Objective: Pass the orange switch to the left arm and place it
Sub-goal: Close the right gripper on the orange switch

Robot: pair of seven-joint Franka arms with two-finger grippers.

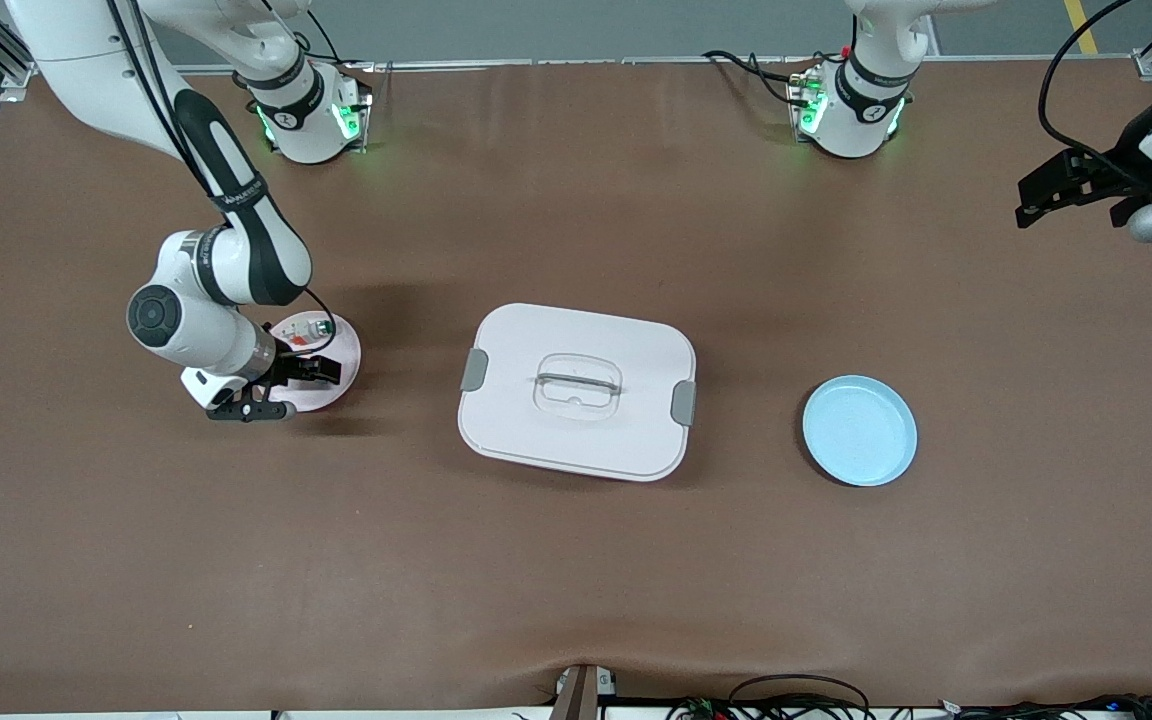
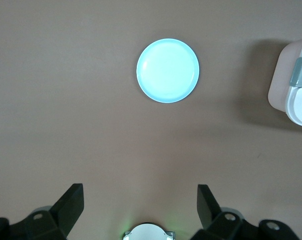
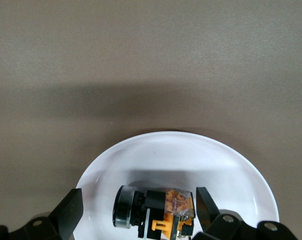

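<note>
Low, right gripper (image 3: 136, 210) straddles orange switch (image 3: 155, 212) — jaws apart.

White arms (image 1: 226, 270) with black joint sections, black cables, green-lit bases (image 1: 311, 120), black fingers (image 3: 71, 210)

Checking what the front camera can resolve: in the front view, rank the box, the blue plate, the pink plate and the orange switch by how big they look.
1. Box.
2. Blue plate.
3. Pink plate: partly hidden under the right gripper, so it may match the blue plate.
4. Orange switch, tiny.
</note>
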